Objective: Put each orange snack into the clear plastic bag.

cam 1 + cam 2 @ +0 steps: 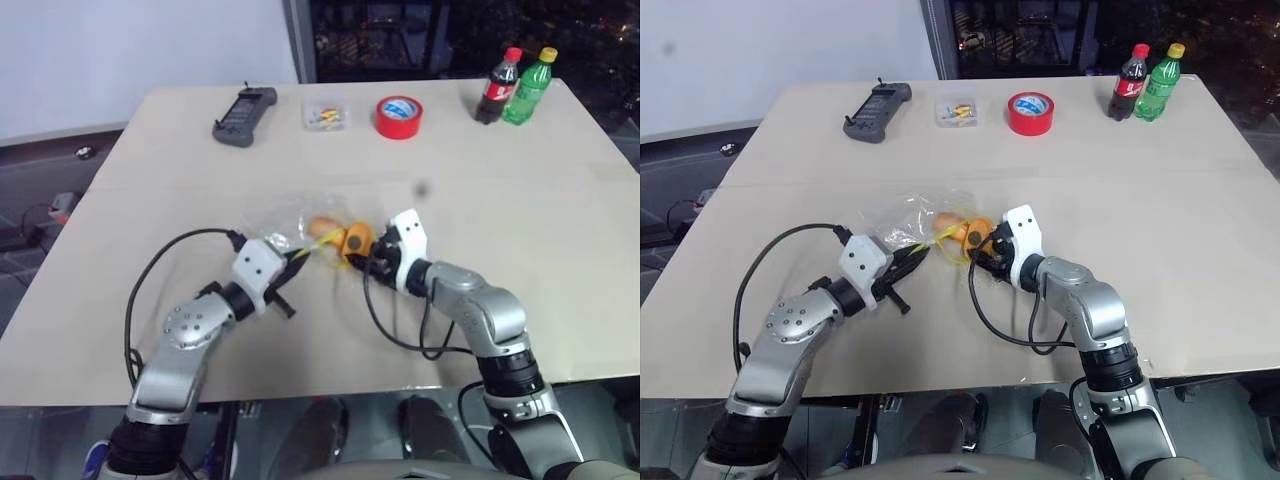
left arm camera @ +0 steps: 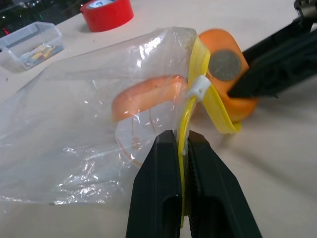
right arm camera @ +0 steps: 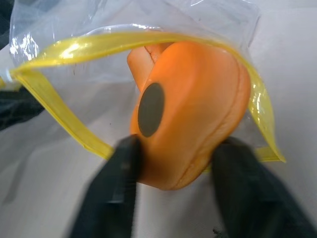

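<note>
A: Start at the left. What is the left gripper [image 2: 184, 148] doing?

B: Its two black fingers [image 2: 158, 193] are pinched tight on the yellow seal strip [image 2: 198, 64] of the clear plastic bag [image 2: 74, 134], holding one lip of the mouth up off the table [image 1: 520, 200]. The rest of the bag lies crumpled on the tabletop, toward the far side.

A: Anything inside it?

B: One orange snack [image 2: 146, 96] — seen through the crinkled film, so its outline is soft and its speckled top is hard to make out. From the head views it is a pale orange patch under the glare.

A: And the second snack [image 3: 190, 111]?

B: At the bag's mouth, partly through the yellow loop of the seal. The right gripper [image 3: 173, 148] has a finger on each side of it, closing on it. A round grey disc shows on it.

A: How far in is it?

B: I cannot tell exactly; the strip arches over it, and the far end is hidden behind the snack itself.

A: Further right and back?

B: Along the far edge: a dark handheld controller [image 1: 243, 117], a small clear box [image 1: 325, 113] whose contents are too small to read, a red tape roll [image 1: 399, 117], then a cola bottle [image 1: 497, 87] touching a green bottle [image 1: 528, 88].
</note>
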### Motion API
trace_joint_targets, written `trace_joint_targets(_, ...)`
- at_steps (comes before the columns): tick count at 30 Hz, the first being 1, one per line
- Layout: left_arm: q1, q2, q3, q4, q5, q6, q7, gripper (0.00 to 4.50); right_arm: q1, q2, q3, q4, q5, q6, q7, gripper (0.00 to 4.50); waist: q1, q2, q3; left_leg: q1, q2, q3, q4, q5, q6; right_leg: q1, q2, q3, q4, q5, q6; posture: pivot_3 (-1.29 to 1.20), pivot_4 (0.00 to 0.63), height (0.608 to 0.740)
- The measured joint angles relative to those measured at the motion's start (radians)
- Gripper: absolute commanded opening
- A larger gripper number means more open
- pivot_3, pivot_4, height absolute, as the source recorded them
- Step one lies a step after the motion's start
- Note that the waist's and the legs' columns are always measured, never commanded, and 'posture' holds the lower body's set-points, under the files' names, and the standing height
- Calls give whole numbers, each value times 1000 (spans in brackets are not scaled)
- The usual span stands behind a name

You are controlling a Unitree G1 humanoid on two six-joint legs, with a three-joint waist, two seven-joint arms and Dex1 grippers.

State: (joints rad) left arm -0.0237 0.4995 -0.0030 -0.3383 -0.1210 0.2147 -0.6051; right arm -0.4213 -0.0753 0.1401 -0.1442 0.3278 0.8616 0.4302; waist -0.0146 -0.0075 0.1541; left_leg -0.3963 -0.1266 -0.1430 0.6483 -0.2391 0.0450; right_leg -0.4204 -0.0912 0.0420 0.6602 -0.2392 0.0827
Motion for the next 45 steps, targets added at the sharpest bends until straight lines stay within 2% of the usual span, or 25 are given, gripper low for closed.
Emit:
trace_joint_targets(2,13,3,-1,-1,13,-17,1,0,0,-12,2,-4,0,0,2,214,0,0,0,0,0,0,0,0,0,0,0,0,0,0,0,0,150,740)
trace_joint_targets(3,19,6,-2,-2,21,-28,1,0,-1,-23,11,-11,-2,0,4,36,0,0,0,0,0,0,0,0,0,0,0,0,0,0,0,0,150,740)
trace_joint_targets(8,41,14,-7,-1,47,-83,1,0,-41,-147,113,-65,-74,-49,41,36,1,0,0,0,0,0,0,0,0,-1,0,0,0,0,0,0,150,740)
trace_joint_targets(11,48,20,-11,-1,64,-119,-2,0,-68,-229,231,-94,-170,-118,68,36,-1,0,0,0,0,0,0,0,0,-1,0,0,0,0,0,0,150,740)
trace_joint_targets(16,51,29,-34,7,100,-159,-3,0,-121,-280,352,-85,-298,-203,85,36,0,0,0,0,0,0,0,0,0,-1,0,0,-1,0,0,0,150,740)
trace_joint_targets(26,56,19,-56,28,155,-218,8,0,-213,-336,463,58,-561,-497,105,36,0,0,0,0,0,0,0,0,0,-1,0,-1,-1,0,0,0,150,740)
trace_joint_targets(33,39,-36,-45,18,94,-156,18,0,-241,-333,501,149,-730,-719,76,36,1,0,0,0,0,0,0,0,0,-1,0,0,-1,0,0,0,150,740)
trace_joint_targets(39,31,-51,-32,-5,22,-86,19,0,-240,-331,513,215,-869,-904,-16,36,1,0,0,0,0,0,0,0,-1,-1,1,0,-1,0,0,0,150,740)
trace_joint_targets(45,32,-33,-37,-6,21,-78,13,0,-259,-280,512,327,-988,-1041,-159,36,0,0,0,0,0,0,0,0,-1,-1,1,0,-1,0,0,0,150,740)
